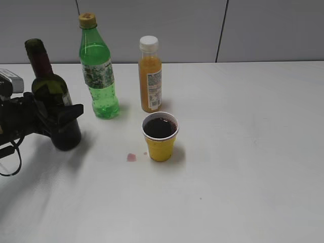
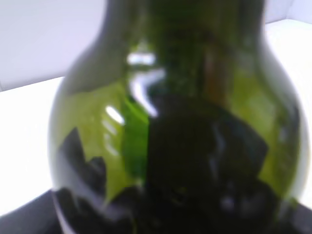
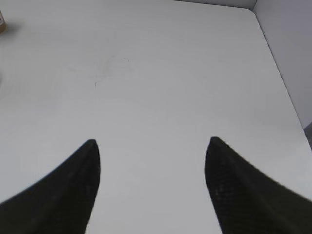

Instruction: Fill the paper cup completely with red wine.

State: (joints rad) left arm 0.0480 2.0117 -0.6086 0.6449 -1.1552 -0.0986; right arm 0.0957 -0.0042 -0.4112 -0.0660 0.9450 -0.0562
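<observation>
Paper cup nearly brimful of red wine; left hand grasps upright wine bottle, right hand released; next, judge whether topping-up is needed.

We log paper cup, centre of exterior frame: yellow wall, white rim. Red wine inside: dark red, near black. Wine bottle, left edge: dark green glass, maroon neck; wrist view shows it olive-green with white glints. Soda bottle, upper left: bright green, yellow cap, patterned label. Juice bottle, upper centre: orange, white cap, white label. Table: white, small pink stain left of cup. Gripper fingers: black.
</observation>
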